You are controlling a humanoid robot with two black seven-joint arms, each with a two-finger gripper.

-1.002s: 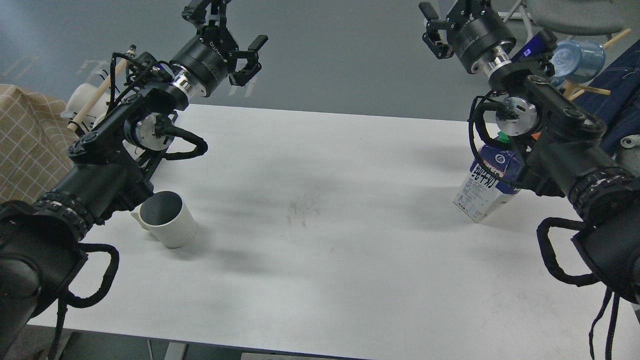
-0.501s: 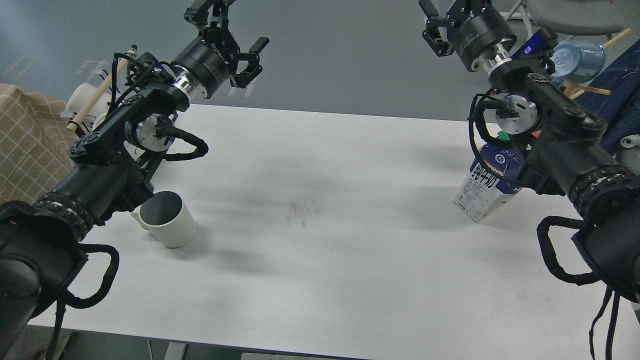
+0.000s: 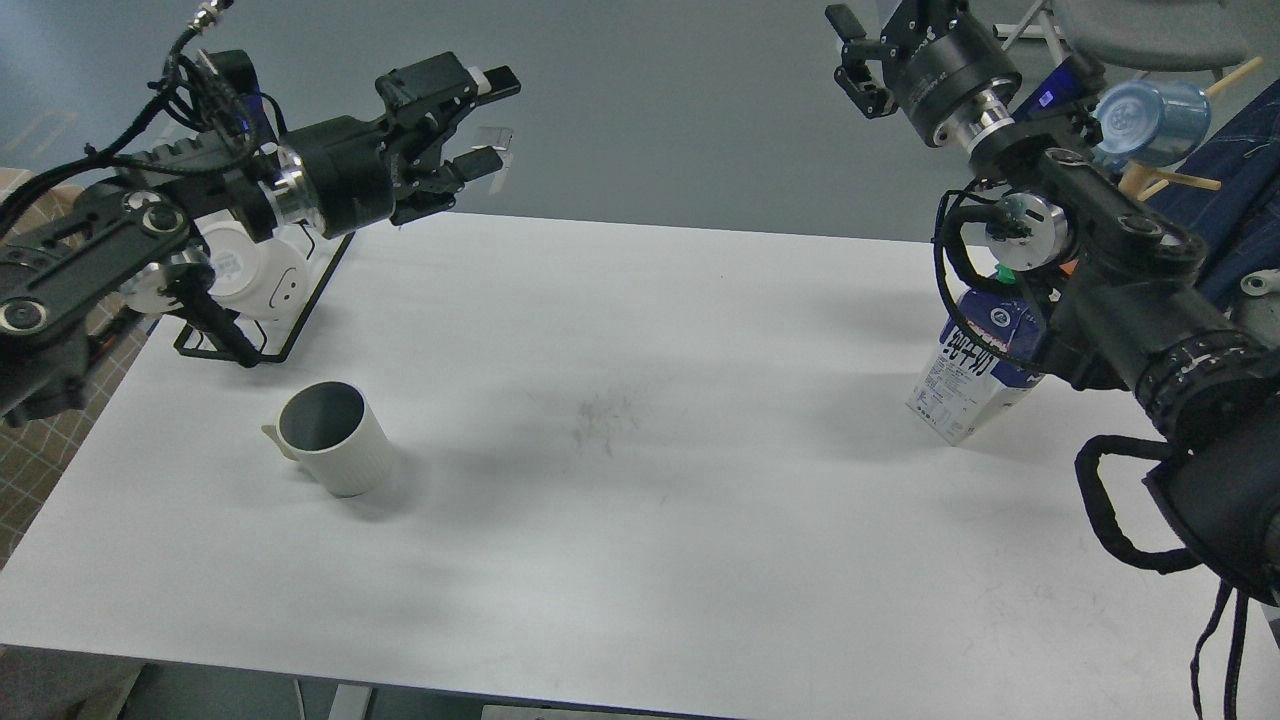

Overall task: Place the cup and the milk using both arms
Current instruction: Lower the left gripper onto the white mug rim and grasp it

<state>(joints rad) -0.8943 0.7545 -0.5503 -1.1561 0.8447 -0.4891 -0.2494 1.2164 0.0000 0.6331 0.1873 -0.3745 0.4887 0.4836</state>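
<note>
A white ribbed cup [image 3: 332, 442] with a dark grey inside stands upright on the left of the white table [image 3: 640, 520]. My left gripper [image 3: 490, 122] is open and empty. It is held high over the table's back left edge, pointing right, well behind the cup. A white and blue milk carton [image 3: 968, 372] stands at the right, partly hidden behind my right arm. My right gripper [image 3: 868, 45] is open and empty, high above and behind the carton, partly cut off by the top edge.
A black wire rack [image 3: 235, 345] with white cups stands at the back left of the table. A blue cup [image 3: 1140, 115] hangs on a wooden rack at the far right. A tan checked cloth [image 3: 30, 470] lies left of the table.
My left arm has swung out to the left, uncovering the rack; its gripper now points sideways to the right. My right gripper has barely moved.
</note>
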